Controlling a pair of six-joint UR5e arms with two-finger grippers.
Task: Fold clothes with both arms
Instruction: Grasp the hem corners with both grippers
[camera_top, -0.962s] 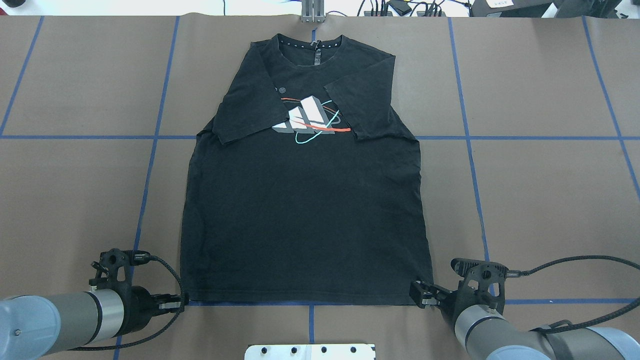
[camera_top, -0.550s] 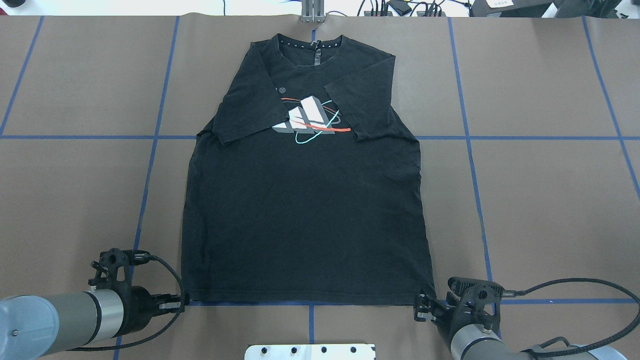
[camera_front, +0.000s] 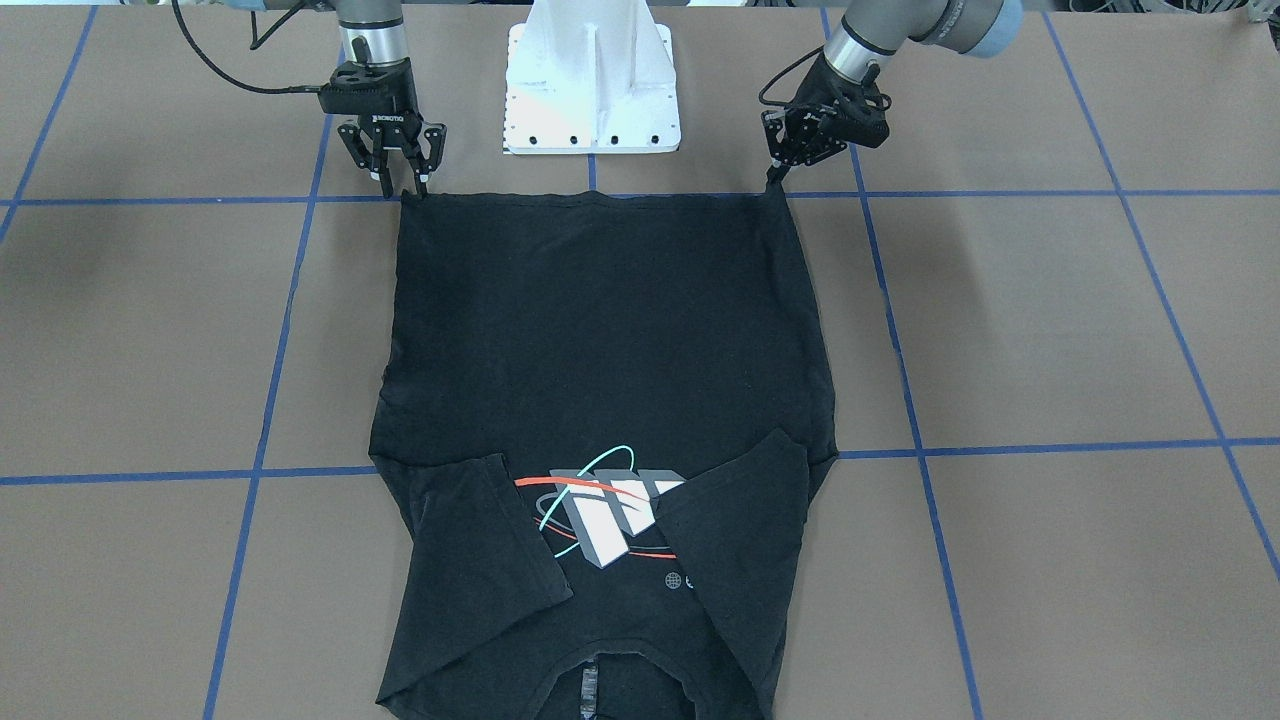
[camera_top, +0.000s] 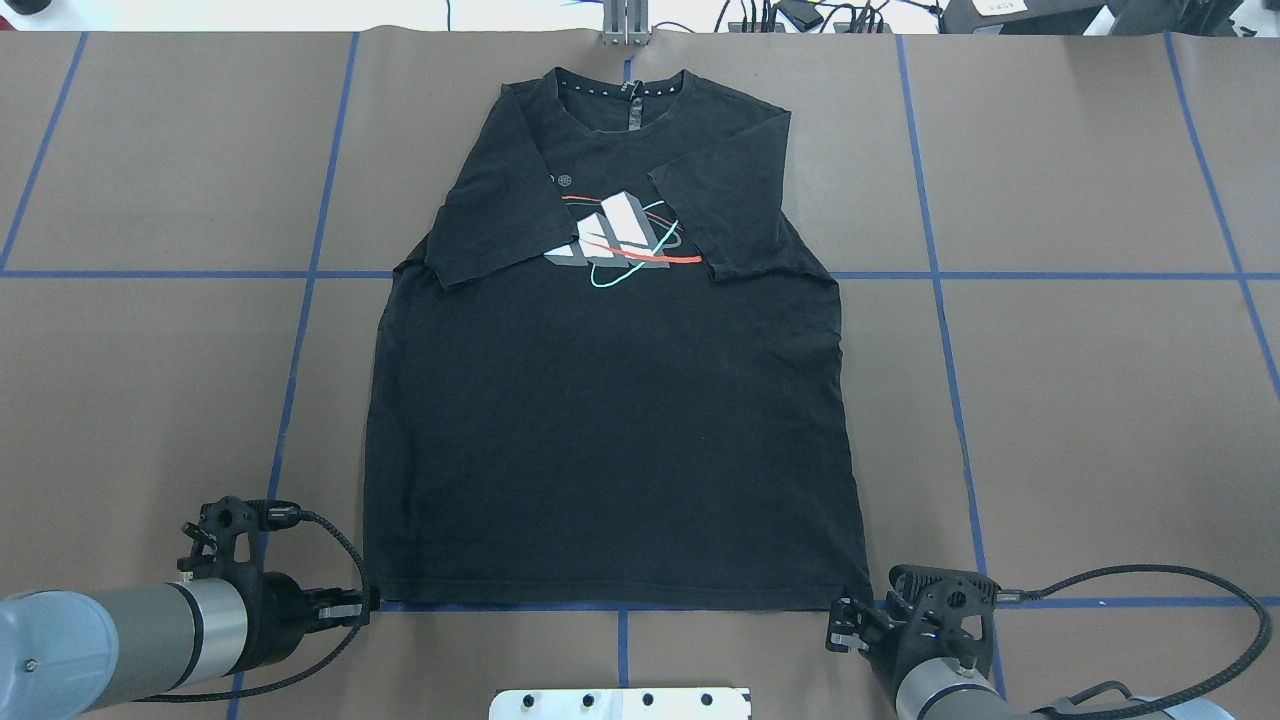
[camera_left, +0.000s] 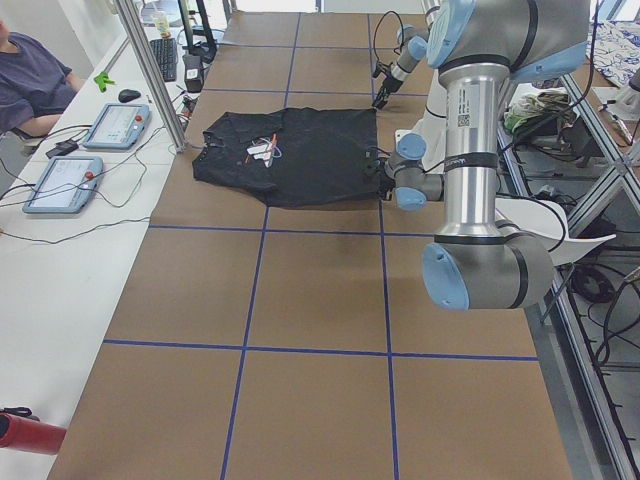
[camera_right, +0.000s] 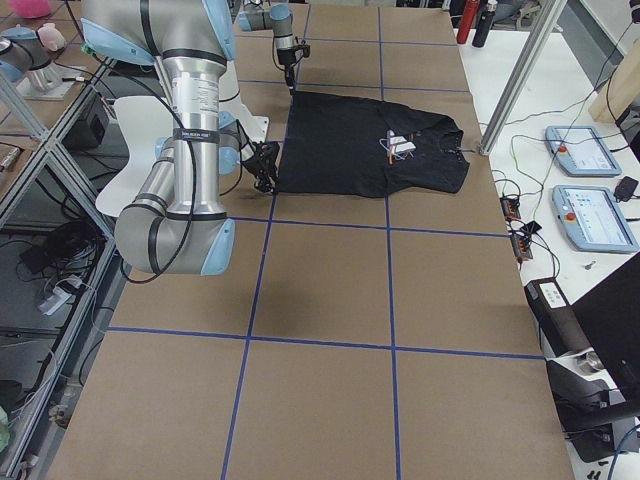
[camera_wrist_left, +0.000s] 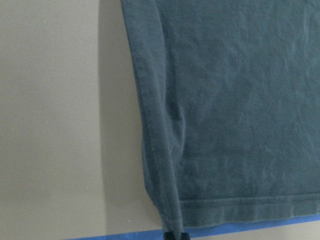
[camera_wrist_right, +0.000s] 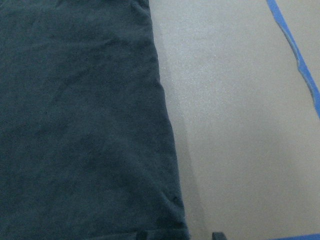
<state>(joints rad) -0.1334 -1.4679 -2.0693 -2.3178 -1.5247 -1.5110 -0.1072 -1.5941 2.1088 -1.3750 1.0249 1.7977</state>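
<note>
A brown paper-covered surface (camera_top: 1080, 400) gridded with blue tape lines (camera_top: 940, 330) carries the black short-sleeved T-shirt (camera_top: 610, 430), which lies flat. Broad brown stretches flank both of the shirt's side edges. Both of its sleeves are turned inward over the white block print (camera_top: 610, 235), and its hem runs along a tape line. The silver-grey left arm (camera_top: 110, 640) and right arm (camera_top: 945, 685) reach toward the shirt's two hem corners. The left end effector (camera_top: 365, 603) pinches its corner, the cloth ridged up to the tips. The right end effector (camera_front: 403, 185) is spread, straddling the shirt's side edge at the other corner.
</note>
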